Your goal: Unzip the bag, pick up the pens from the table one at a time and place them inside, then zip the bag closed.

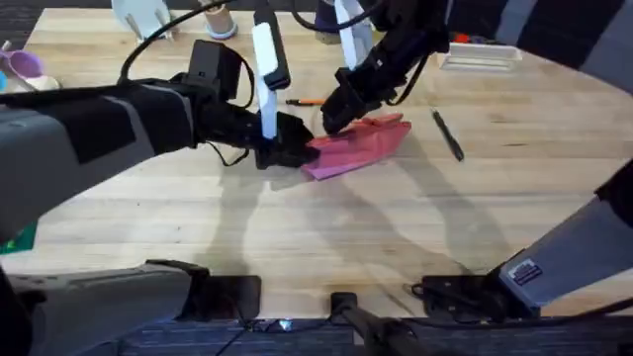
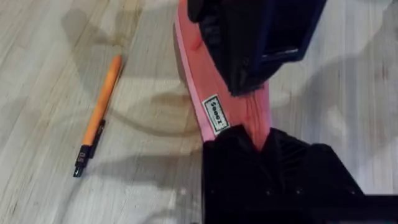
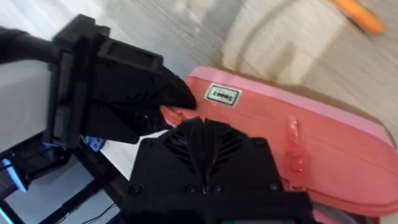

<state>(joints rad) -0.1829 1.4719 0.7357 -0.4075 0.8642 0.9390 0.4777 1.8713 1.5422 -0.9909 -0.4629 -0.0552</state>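
- A pink fabric pencil pouch [image 1: 361, 145] lies near the middle of a light wood plank table [image 1: 297, 237], with both robot arms meeting over it.
- The left gripper [image 1: 287, 148] reaches in from the left and is clenched on the pouch's left end; in the left wrist view [image 2: 261, 144], pink fabric is pinched between its black fingers.
- The right gripper [image 1: 331, 111] comes down from above onto the pouch's upper left edge. In the right wrist view [image 3: 186, 121] its fingertips sit closed against the pink fabric near the zipper line; they do not grip the zipper pull, which lies off to their right.
- A small white sewn label [image 2: 216, 114] with dark lettering sits on the pouch's side; the writing looks like "Sooez".
- An orange pen with a black end [image 2: 97, 118] lies on the table just beyond the pouch, not touching it.
- An all-black pen [image 1: 447, 134] lies to the right of the pouch, apart from it.
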